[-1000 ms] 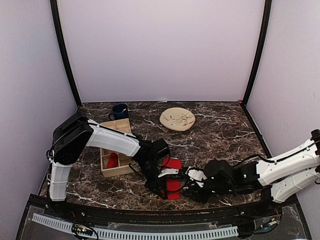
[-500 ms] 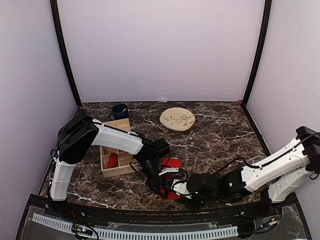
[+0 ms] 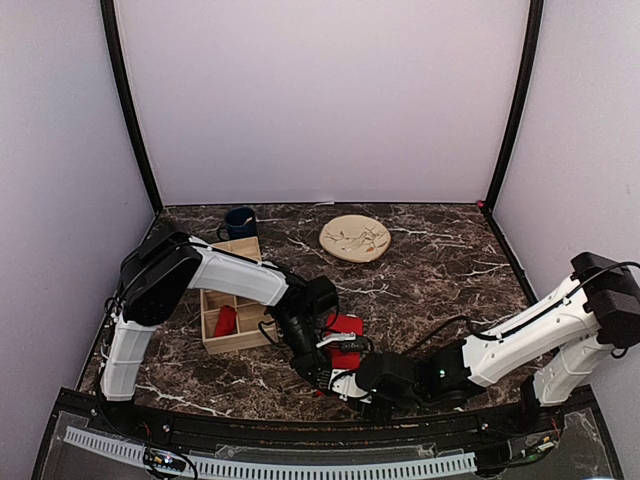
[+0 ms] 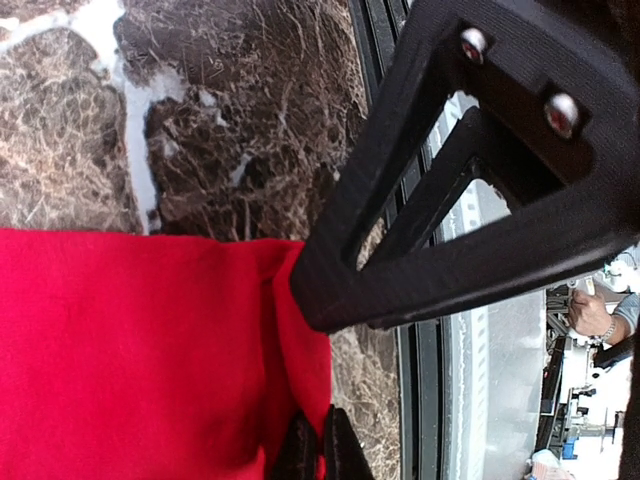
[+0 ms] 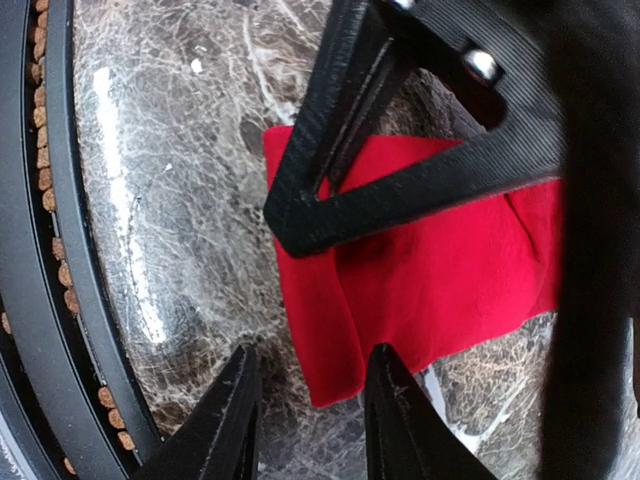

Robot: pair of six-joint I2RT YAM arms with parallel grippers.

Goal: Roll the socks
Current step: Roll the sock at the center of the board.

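R gripper [image 5: 315,402], jaws apart, is brought to bright red fabric sock [image 5: 430,280] at near edge of dark marble table [image 3: 450,270]; L gripper [image 4: 320,450] clamped on it: roll readied.

Bright red socks [image 5: 440,280]; dark brown, white-veined marble table [image 3: 440,265]; beige, line-patterned plate [image 3: 355,238]; navy mug [image 3: 240,222]; tan box [image 3: 243,255].

Socks [image 3: 347,325] mostly covered from above; cropped in left wrist view.
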